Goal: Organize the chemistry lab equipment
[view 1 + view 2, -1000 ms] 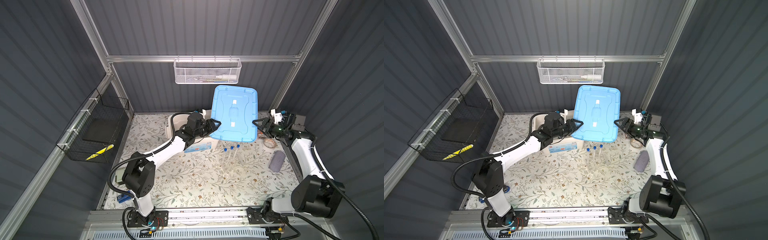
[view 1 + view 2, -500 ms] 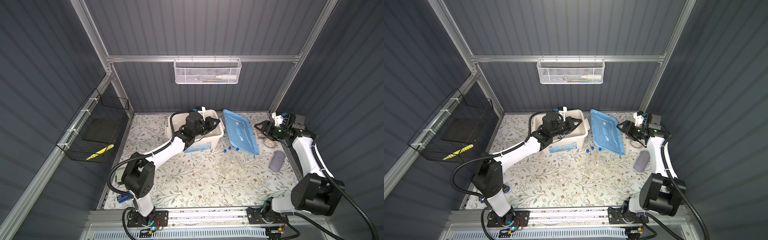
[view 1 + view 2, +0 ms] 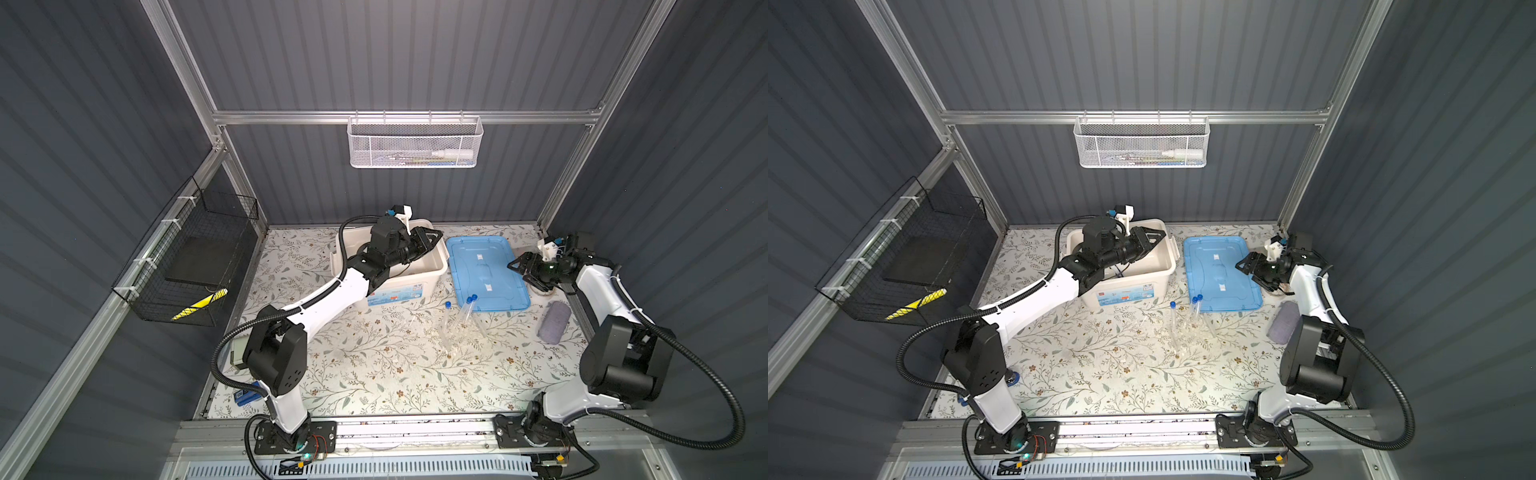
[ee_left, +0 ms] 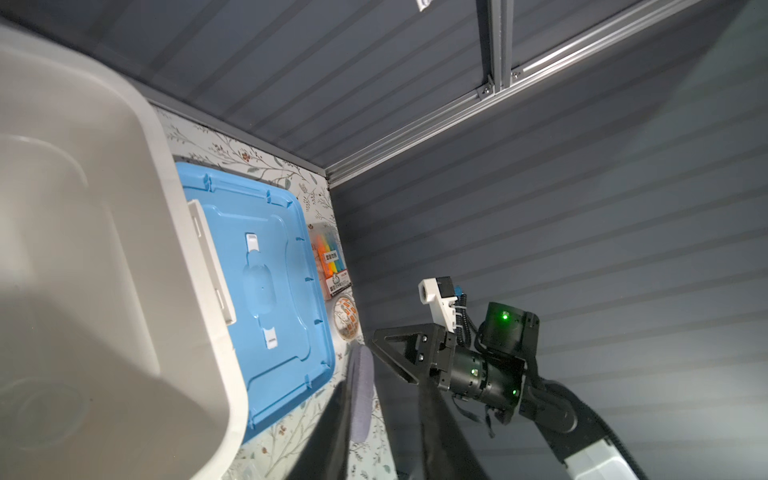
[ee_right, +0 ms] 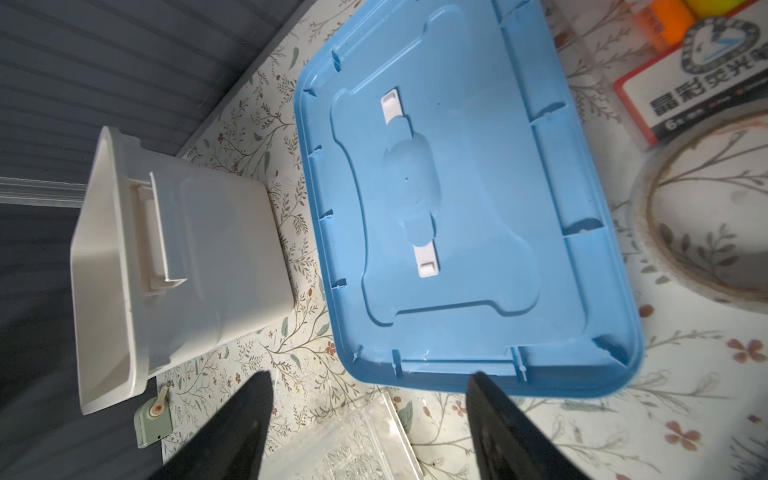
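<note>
Blue-capped test tubes [image 3: 471,299] [image 3: 1196,300] stand tilted in a clear tube rack [image 3: 453,332] [image 5: 353,440] on the table, just in front of a blue lid [image 3: 486,270] [image 3: 1219,270]. The lid lies flat, inside up, to the right of an open white bin [image 3: 399,286] [image 3: 1133,282]. My left gripper [image 3: 432,242] [image 4: 382,386] hovers over the bin's right rim, open and holding nothing. My right gripper [image 3: 519,274] [image 5: 369,376] hangs wide open at the lid's right edge, holding nothing. Other items are in view.
A grey cloth [image 3: 552,322] [image 4: 361,395] lies at the right edge. A marker pack [image 4: 330,262] [image 5: 685,83] and a tape roll [image 4: 347,318] [image 5: 706,216] sit behind it. A white mesh basket [image 3: 415,141] hangs on the back wall, a black wire basket [image 3: 195,266] on the left.
The blue lid, held up between both grippers a second ago, tipped down to the right of the bin and now lies flat. Both grippers have let go of it.
</note>
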`<state>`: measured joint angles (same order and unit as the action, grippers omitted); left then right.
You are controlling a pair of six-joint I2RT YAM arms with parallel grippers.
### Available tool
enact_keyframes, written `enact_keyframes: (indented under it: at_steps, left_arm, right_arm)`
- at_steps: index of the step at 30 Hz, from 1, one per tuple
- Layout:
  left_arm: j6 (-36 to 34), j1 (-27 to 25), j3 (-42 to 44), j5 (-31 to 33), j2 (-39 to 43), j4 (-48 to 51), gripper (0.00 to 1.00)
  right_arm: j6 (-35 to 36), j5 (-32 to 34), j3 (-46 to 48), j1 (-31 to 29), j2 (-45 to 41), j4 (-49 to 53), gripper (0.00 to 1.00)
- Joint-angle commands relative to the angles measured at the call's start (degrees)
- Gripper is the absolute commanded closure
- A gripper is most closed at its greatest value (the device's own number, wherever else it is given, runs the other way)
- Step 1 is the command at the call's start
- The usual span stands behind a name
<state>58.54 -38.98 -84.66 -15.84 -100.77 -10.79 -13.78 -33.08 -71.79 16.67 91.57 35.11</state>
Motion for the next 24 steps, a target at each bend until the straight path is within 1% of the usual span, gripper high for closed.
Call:
enact_keyframes:
  at_steps: [1, 2, 4, 7, 10, 11, 15, 17, 22, 24]
  left_arm:
    - [-2.7, -0.31, -2.35, 0.0, -0.74, 4.11, 0.58]
    - [-3.4, -0.31, -2.83, -0.07, -0.89, 5.25, 0.55]
    - [-4.81, -0.31, -4.11, -0.12, -1.07, 8.28, 0.51]
    - [-7.55, -0.31, -5.02, 0.45, -0.71, 11.84, 0.45]
    - [-9.75, -0.31, -5.57, 1.82, -0.57, 15.75, 0.39]
    - [-10.43, -0.31, -5.93, 2.13, -0.64, 17.3, 0.38]
    - [-12.57, -0.44, -8.51, 2.65, -2.08, 24.22, 0.32]
    - [-14.07, -0.62, -9.26, 3.98, -2.08, 27.06, 0.29]
    - [-18.45, -0.66, -10.53, 8.86, -1.18, 33.0, 0.22]
    - [-20.8, -0.66, -11.76, 10.45, -1.35, 36.49, 0.17]
  right_arm:
    - [1.83, 4.78, -1.51, 0.21, 0.81, 1.95, 0.25]
    - [2.47, 6.49, -2.05, 0.21, 1.47, 2.67, 0.25]
    - [3.35, 9.42, -3.77, 0.26, 3.36, 4.59, 0.26]
    - [4.45, 10.74, -5.44, 0.25, 5.5, 6.03, 0.29]
    - [5.49, 13.2, -6.89, 0.22, 7.1, 5.86, 0.34]
    - [6.09, 15.64, -8.15, 0.26, 8.13, 6.71, 0.37]
    - [7.99, 18.9, -11.97, 0.13, 13.27, 9.35, 0.44]
    - [8.41, 20.26, -13.38, 0.08, 15.05, 10.31, 0.46]
    - [9.13, 24.92, -14.43, -0.62, 17.68, 10.87, 0.46]
    - [8.88, 25.05, -14.68, -0.64, 18.59, 11.45, 0.46]
